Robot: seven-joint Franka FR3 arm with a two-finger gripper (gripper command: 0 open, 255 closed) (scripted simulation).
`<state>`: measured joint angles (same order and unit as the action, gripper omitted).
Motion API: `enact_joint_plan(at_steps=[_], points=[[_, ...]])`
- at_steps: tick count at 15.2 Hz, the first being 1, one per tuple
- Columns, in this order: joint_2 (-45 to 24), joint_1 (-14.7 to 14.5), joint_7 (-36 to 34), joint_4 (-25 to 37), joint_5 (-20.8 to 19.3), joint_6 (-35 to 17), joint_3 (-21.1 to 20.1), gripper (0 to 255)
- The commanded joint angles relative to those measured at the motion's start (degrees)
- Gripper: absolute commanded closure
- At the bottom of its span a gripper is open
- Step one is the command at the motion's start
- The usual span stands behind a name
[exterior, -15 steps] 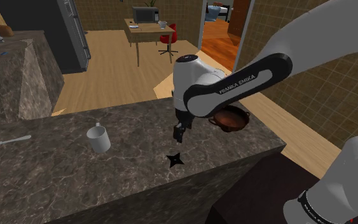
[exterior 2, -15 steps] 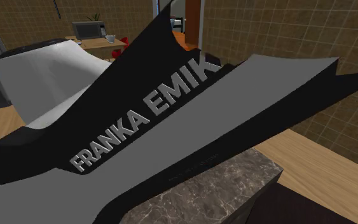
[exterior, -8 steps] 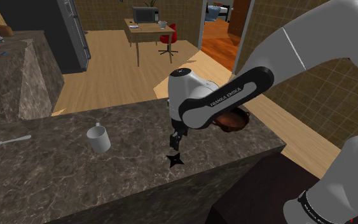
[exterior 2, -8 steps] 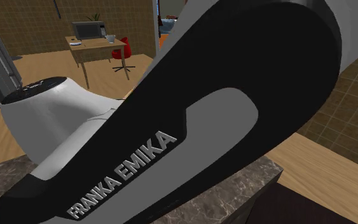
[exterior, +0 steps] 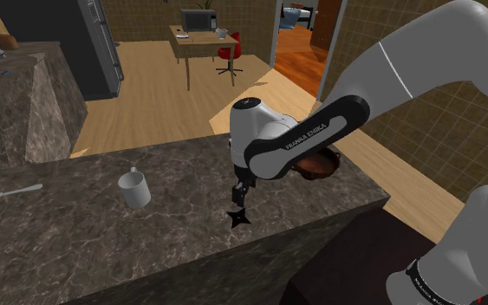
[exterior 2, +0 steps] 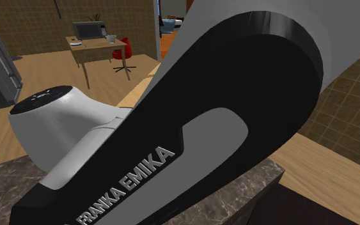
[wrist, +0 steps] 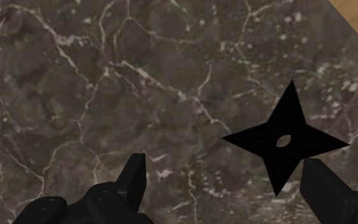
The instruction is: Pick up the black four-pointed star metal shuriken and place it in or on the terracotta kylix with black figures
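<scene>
I brought the tool (wrist: 225,164) lower in the last second; its fingers are spread, and the black shuriken (wrist: 266,145) lies flat on the counter (exterior: 77,234) between them (nearer one finger), not yet gripped

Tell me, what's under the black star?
The dark marbled counter. The black star lies flat on it, and a bit of counter shows through its small middle hole. The patch right beneath its points is covered.
</scene>
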<state>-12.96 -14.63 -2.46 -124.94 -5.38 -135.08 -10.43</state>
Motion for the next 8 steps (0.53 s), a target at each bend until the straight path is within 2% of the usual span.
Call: enact_joint_plan(at_steps=[1, 2, 8], points=[[0.00, 0.00, 0.00, 0.00, 0.00, 0.00, 0.00, 0], [0.00, 0.00, 0.00, 0.00, 0.00, 0.00, 0.00, 255], [0.00, 0.00, 0.00, 0.00, 0.00, 0.00, 0.00, 255]])
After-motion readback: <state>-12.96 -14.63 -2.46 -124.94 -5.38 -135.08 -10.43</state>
